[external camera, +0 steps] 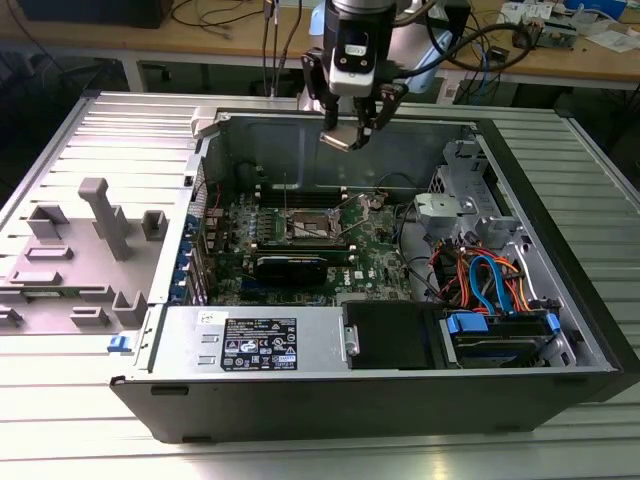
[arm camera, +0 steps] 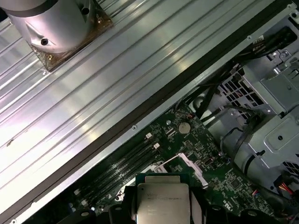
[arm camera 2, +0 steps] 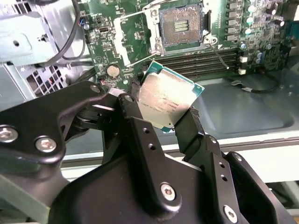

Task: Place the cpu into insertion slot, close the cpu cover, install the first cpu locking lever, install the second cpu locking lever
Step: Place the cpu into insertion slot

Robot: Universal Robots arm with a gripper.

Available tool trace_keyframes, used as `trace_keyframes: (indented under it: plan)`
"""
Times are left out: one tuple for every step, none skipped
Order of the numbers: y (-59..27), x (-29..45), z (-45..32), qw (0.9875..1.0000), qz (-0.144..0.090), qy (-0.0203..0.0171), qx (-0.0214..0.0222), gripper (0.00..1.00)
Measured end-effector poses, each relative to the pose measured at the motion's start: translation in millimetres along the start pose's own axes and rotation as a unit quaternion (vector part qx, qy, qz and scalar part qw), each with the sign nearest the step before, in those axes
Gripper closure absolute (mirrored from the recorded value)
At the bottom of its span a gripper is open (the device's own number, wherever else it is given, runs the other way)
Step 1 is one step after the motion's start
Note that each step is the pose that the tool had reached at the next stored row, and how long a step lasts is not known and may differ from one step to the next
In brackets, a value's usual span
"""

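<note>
Exterior view: elevated, set back, looking into the computer case (external camera: pixel 300 405). Both wrist views, close in, share the cpu (arm camera 2: pixel 166 100) and motherboard (arm camera 2: pixel 100 46).

The pincer (external camera: pixel 352 136) with the cpu (external camera: pixel 337 141) in its grip, over the open case (external camera: pixel 420 150), well apart from the insertion slot (external camera: pixel 305 226).

We see a ribbed silver aluminium tabletop (external camera: pixel 60 420) catching glare, and at twelve o'clock a long pale wooden workbench (external camera: pixel 100 45).
</note>
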State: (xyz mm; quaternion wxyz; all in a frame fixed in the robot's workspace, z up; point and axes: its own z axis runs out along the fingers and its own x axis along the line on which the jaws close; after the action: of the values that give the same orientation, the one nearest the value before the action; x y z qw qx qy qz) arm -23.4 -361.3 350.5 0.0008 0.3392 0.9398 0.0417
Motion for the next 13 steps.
trace_keyframes:
  plan:
    - [0.0,0.0,0.2,1.0,0.004,-0.0002,-0.0001,0.46]
    - [0.0,0.0,0.6,1.0,0.009,-0.0006,0.0,0.46]
    - [-0.3,-0.2,1.4,0.9999,0.016,-0.001,-0.0001,0.46]
    - [-0.8,-0.4,2.0,0.9998,0.019,-0.0014,0.0,0.46]
    - [-1.1,-0.7,2.4,0.9998,0.021,-0.0017,0.0002,0.46]
    - [-1.4,-1.0,3.0,0.9997,0.023,-0.002,0.0002,0.46]
    - [-1.6,-1.2,3.3,0.9997,0.026,-0.0022,0.0002,0.46]
    - [-1.7,-1.3,3.8,0.9995,0.032,-0.0027,0.0001,0.46]
    - [-1.7,-1.3,4.2,0.9993,0.038,-0.0032,-0.0001,0.46]
    - [-1.8,-1.4,5.0,0.9989,0.047,-0.0039,-0.0003,0.46]
    - [-1.9,-1.3,5.5,0.9986,0.053,-0.0044,-0.0005,0.46]
    - [-1.9,-1.4,6.5,0.9979,0.065,-0.0054,-0.0007,0.46]
    - [-2.0,-1.4,7.6,0.997,0.077,-0.0064,-0.0011,0.46]
